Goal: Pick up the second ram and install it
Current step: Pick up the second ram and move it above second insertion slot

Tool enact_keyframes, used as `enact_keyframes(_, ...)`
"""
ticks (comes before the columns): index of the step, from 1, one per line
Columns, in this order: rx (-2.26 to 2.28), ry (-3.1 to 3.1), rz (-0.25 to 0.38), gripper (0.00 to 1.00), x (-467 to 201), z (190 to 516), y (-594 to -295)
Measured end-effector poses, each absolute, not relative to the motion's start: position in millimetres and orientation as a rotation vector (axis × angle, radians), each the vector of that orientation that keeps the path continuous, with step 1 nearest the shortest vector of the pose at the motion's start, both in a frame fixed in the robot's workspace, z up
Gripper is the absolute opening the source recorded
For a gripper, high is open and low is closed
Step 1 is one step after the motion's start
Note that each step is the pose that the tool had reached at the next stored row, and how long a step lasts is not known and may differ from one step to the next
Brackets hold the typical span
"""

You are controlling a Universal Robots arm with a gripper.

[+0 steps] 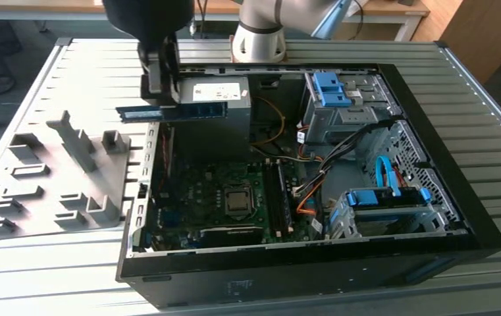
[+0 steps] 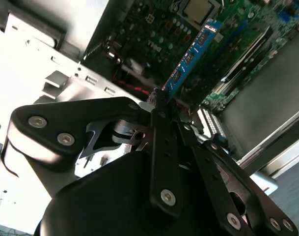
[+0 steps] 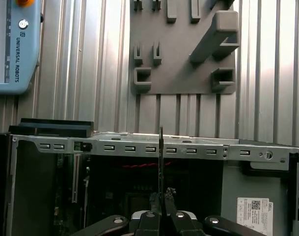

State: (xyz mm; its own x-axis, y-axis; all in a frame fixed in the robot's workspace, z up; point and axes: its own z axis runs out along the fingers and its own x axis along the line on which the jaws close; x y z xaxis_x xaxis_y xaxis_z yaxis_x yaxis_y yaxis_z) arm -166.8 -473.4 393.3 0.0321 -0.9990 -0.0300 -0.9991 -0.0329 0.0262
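In the exterior view, the pincer is pinching the second ram above the open computer case. In the second wrist view, the strip is hanging over the motherboard, not yet slotted. In the first wrist view, it is showing edge-on.

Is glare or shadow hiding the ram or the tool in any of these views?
Exterior view: even light; the second ram, held in the tool, is well lit. Second wrist view: the metal case wall is washed out white, the ram shows vivid blue. First wrist view: the case interior lies in deep shadow, the ram a thin edge-on line.
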Motion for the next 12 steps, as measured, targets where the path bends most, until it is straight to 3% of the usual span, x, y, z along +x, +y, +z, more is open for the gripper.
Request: enact_keyframes(12, -2.256, 2.184, 0.064, 0.14, -137.0, 393.2, -472.5)
